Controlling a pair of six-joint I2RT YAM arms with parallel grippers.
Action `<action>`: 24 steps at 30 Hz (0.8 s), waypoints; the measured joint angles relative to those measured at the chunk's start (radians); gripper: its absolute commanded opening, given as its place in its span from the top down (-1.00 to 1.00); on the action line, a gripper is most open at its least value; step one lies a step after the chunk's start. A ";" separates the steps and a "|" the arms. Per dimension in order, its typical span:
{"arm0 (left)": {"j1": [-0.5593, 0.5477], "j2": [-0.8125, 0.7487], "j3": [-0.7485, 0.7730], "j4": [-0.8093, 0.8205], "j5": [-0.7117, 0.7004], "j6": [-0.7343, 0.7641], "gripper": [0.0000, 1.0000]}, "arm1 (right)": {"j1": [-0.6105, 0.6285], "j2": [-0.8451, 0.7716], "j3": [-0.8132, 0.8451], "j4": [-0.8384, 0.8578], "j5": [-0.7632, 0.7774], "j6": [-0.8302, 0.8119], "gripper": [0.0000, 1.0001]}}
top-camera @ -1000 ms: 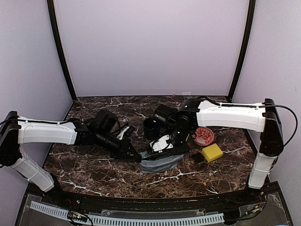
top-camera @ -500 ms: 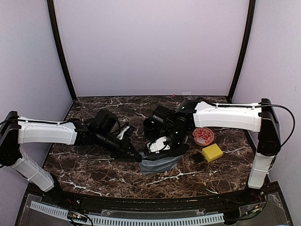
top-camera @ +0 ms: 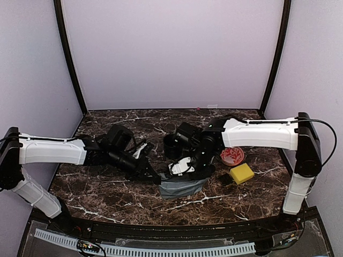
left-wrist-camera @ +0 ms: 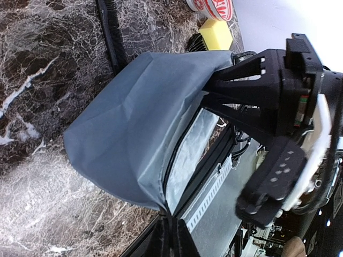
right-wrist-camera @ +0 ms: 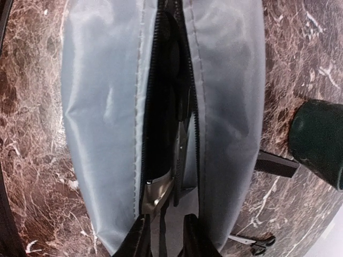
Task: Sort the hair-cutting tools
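A grey zip pouch [top-camera: 179,186] lies on the marble table with its mouth held apart. My left gripper [top-camera: 157,180] is shut on the pouch's left end, pinching the fabric at the zip [left-wrist-camera: 171,235]. My right gripper [right-wrist-camera: 163,235] hangs over the pouch mouth, fingers apart, with nothing clamped between them. Inside the pouch [right-wrist-camera: 107,107] lie the black clipper [right-wrist-camera: 161,107], its silver end just past my fingertips, and one pair of scissors [right-wrist-camera: 181,150]. The black comb [left-wrist-camera: 112,32] lies on the table, partly under the pouch. The second pair of scissors [right-wrist-camera: 252,242] lies on the table beside the pouch.
A dark green cup [top-camera: 172,145] stands just behind the pouch. A red-and-white plate [top-camera: 232,155] and a yellow sponge [top-camera: 241,173] sit to the right. The right arm covers much of the pouch from above.
My right gripper has shifted slightly left and lower over the pouch mouth. The left arm has kept its hold and has not moved.
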 measured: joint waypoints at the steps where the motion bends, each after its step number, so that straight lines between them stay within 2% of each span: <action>1: 0.000 -0.003 0.000 -0.003 0.000 0.003 1.00 | -0.001 -0.009 0.000 0.000 -0.002 0.001 0.52; 8: 0.000 -0.010 0.002 -0.023 -0.006 0.034 0.98 | -0.047 -0.128 0.011 -0.032 -0.073 0.014 0.46; 11: 0.000 -0.010 0.019 -0.065 -0.024 0.068 0.71 | -0.112 -0.180 0.011 -0.043 -0.100 0.027 0.45; 14: 0.000 -0.010 0.058 -0.129 -0.055 0.117 0.54 | -0.210 -0.212 0.011 -0.042 -0.127 0.049 0.44; 18: 0.000 -0.010 0.138 -0.221 -0.116 0.178 0.49 | -0.345 -0.216 0.006 -0.010 -0.134 0.105 0.40; 24: 0.000 -0.009 0.245 -0.339 -0.232 0.247 0.35 | -0.429 -0.176 -0.003 0.073 -0.073 0.211 0.40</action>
